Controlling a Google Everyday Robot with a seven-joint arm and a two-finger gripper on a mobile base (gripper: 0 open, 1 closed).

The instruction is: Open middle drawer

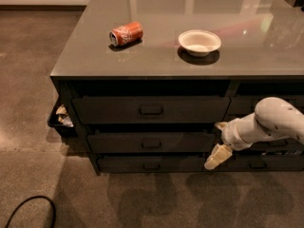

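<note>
We logged the middle drawer [118,142] in the left stack, between the taller top drawer [109,109] and the slim bottom drawer [123,164]. The gripper [217,141] hung just off its right end, fingers spread, holding nothing. A red can [126,33] and a white bowl [199,42] sat on the countertop [247,51].

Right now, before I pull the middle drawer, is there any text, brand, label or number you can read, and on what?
Red can, lying on its side on the countertop: pale markings, too blurred to read.
White bowl: no text.
Middle drawer: no label or number on its front.
Gripper, at the middle drawer's right end: no marking visible.
Nothing here can be quoted.
</note>
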